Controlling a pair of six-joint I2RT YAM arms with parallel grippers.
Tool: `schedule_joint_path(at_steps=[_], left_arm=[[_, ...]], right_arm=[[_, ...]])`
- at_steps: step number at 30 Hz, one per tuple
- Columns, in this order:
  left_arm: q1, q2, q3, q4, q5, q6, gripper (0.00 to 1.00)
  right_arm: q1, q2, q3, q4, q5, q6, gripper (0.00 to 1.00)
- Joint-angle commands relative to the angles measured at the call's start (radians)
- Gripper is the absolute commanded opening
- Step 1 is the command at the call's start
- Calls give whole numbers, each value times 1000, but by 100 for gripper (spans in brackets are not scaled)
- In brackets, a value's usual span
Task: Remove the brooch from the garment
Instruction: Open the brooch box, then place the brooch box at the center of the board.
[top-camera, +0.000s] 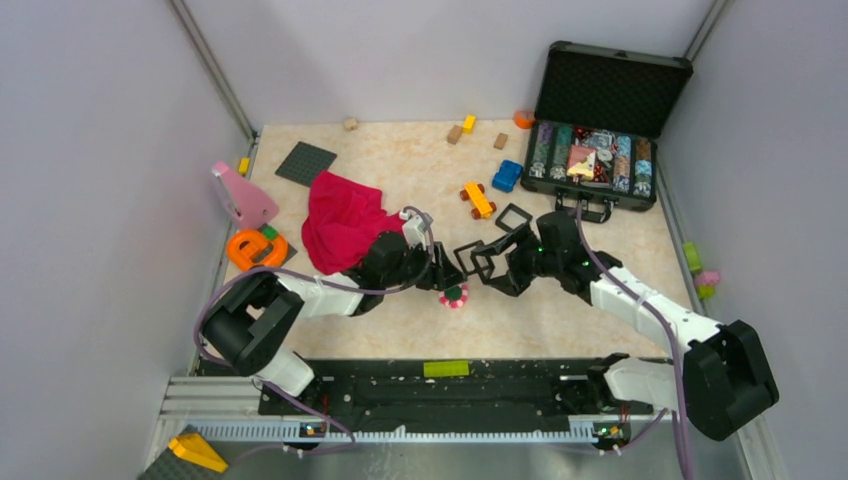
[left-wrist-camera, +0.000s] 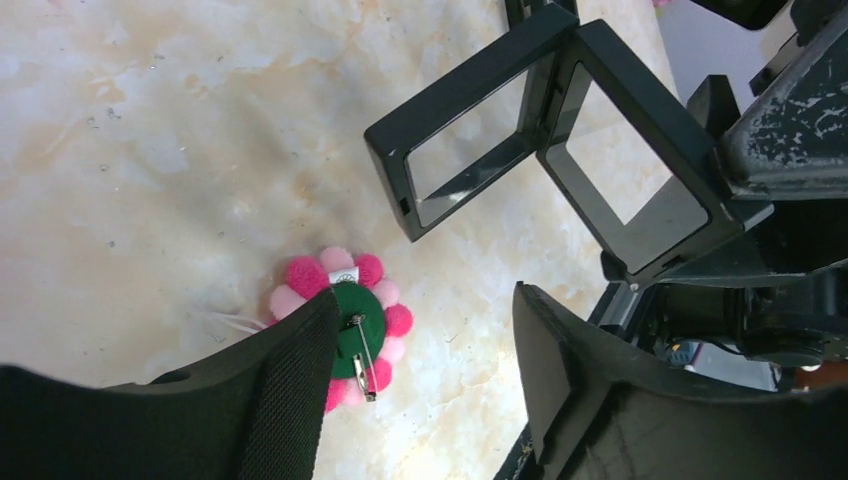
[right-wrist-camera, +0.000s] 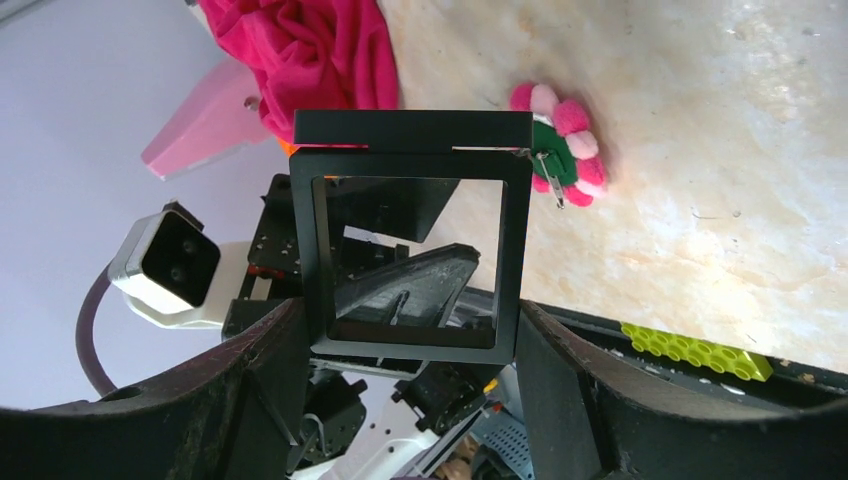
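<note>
the brooch (left-wrist-camera: 345, 318) lies on the tabletop (top-camera: 560, 315), a little toward 6 o'clock from the middle in the top view. it lies back-up, so its green backing and silver pin (left-wrist-camera: 362, 356) show, ringed by pink and pale petals. it is off the garment (top-camera: 340, 228), a crumpled magenta cloth heaped at about 10 o'clock from it, apart from it, with the left arm's wrist between the two.

the left gripper (left-wrist-camera: 425, 300) is released, with its jaws spread wide and nothing between them. it hangs low over the brooch, and in the left wrist view one finger covers the flower's lower left edge. i cannot tell whether that finger touches it.

the right gripper (right-wrist-camera: 410, 320) is grasping a black hinged frame (right-wrist-camera: 410, 250), a pair of square open frames joined along one side. the lower frame sits squarely between the two fingers. in the top view the frame is at about 1 o'clock from the brooch, just beside the left gripper.

an orange ring toy (top-camera: 255, 248) sits at 9 o'clock on the tabletop. an open black case (top-camera: 600, 140) stands at 1 o'clock near the far edge. another black square frame (top-camera: 513, 217) lies flat just beyond the held one.
</note>
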Motion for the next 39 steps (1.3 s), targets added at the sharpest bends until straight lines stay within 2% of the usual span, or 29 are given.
schedule_joint_path(at_steps=[1,5,7,11,15,18,23,27,29,32,33,34,36,39], left_arm=[[10,-50,-6,-5,-15,19,71],[11,-89,34,-158,-13,73,86],[10,-71,87,-321,-18,99,88],[3,-83,103,-455,-12,127,94],[-42,-81,178,-658,-137,205,98],[-49,-69,197,-652,-142,227,98],[-47,-34,252,-660,-129,261,98],[-48,1,283,-672,-120,270,98],[-47,2,284,-676,-122,272,98],[-47,-5,284,-687,-128,275,98],[-47,-6,284,-689,-128,275,98],[-47,-7,284,-689,-125,273,98],[-47,-5,284,-689,-117,271,98],[-47,2,285,-689,-101,275,98]], right_arm=[[-29,-43,2,-41,-5,11,48],[-51,-63,-22,-40,-17,31,49],[-53,-69,-29,-50,-18,43,49],[-64,-94,-65,-74,-32,95,49],[-71,-148,-116,-70,-50,215,49],[-70,-182,-132,-72,-57,271,49],[-70,-166,-170,-65,-152,332,49],[-70,-154,-207,-37,-187,373,57],[-74,-147,-219,-48,-199,381,52],[-75,-138,-238,-53,-215,397,53],[-76,-138,-242,-51,-213,403,57],[-75,-134,-246,-40,-216,408,67],[-78,-125,-249,-1,-226,420,95],[-92,-118,-223,-14,-216,394,99]])
